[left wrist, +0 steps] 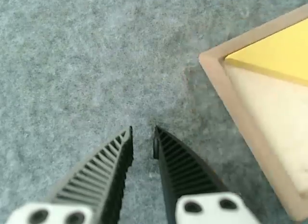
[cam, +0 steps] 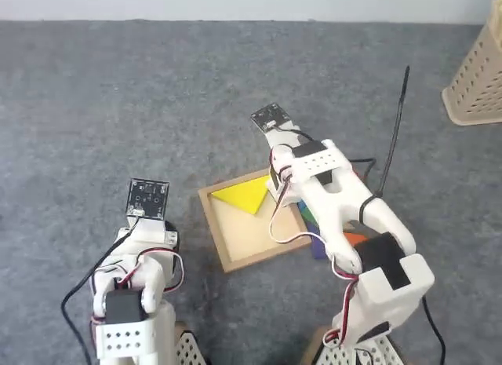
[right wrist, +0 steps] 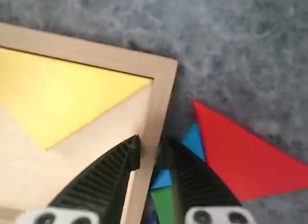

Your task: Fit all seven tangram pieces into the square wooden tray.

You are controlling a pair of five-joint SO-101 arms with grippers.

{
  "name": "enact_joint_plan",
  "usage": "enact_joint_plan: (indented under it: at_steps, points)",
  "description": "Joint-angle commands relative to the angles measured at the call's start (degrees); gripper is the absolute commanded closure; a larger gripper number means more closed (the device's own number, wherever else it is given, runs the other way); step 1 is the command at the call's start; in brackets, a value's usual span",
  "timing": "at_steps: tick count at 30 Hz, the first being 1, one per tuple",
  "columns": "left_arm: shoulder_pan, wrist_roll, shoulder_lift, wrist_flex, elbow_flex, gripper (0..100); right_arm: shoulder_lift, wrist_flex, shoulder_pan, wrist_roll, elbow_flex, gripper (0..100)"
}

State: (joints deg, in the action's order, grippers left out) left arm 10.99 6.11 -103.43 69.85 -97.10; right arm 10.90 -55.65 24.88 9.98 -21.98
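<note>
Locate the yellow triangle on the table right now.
In the high view, the yellow triangle lies flat inside the square wooden tray, along its far wall. The right gripper is just to its right, at the tray's edge.

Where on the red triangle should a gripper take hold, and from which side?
Probably from straight above: the red triangle lies flat on the carpet. Pinch across its narrow corner pointing away from the tray, taking one edge on each side. Bare carpet borders it there, while its tray-side corner crowds the blue piece.
</note>
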Motion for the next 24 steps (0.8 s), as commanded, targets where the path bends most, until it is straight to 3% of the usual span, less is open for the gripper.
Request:
enact_joint_plan:
  at_steps: [1,8,13,17,24]
  points:
    - [-0.18,-0.53,-1.32,0.18,0.48,93,-5.85,-4.09,-1.98,-0.53,4.31,86.9]
    - [-0.18,-0.53,-1.32,0.18,0.48,93,-19.38,-10.86,-2.51,-0.18,4.04,91.6]
    - [-0.18,-0.53,-1.32,0.18,0.48,93,-25.45,-16.48,-8.84,-0.18,3.69,93.1]
    - [-0.18,-0.53,-1.32,0.18,0.48,93,-25.45,-15.25,-14.64,1.05,-0.53,91.2]
    - [-0.18,-0.53,-1.32,0.18,0.48,93,-25.63,-5.58,-15.60,5.54,-13.63,80.3]
